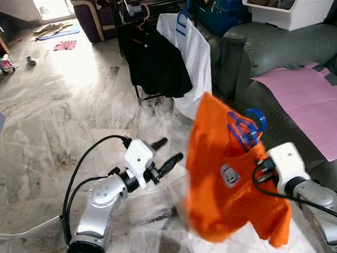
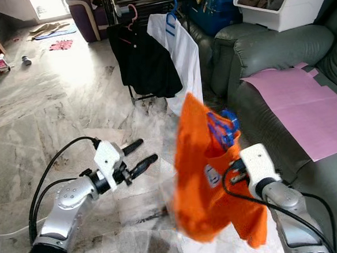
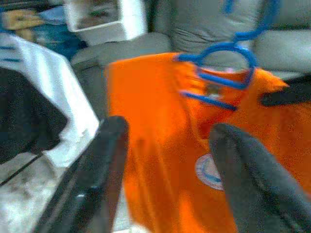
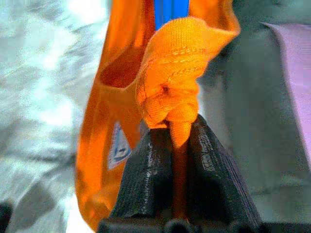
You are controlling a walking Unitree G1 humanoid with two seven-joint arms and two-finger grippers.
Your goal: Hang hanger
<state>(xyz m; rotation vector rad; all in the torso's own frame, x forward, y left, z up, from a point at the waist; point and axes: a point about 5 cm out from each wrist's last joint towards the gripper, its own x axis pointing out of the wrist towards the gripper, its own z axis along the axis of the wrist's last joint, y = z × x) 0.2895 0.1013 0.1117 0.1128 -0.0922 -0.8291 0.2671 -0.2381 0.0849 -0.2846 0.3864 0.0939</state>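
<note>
I am in the carrying step: my right gripper (image 4: 179, 133) has its jaws clamped on a bunched fold of the orange shirt (image 1: 224, 180), which hangs on a blue hanger (image 1: 245, 128) held up in front of me, to the right, above the marble floor (image 1: 52, 123). My left gripper (image 1: 166, 154) is raised just left of the shirt, jaws apart and holding nothing. The drying rack (image 1: 148, 0) stands farther off, ahead, beside the grey sofa (image 1: 279, 55). I judge the next move calls for closing on the rack and lifting the hook over its bar. I count two garments already hanging there, one black shirt (image 1: 152, 61) and one white shirt (image 1: 190, 58), plus one orange one in hand.
</note>
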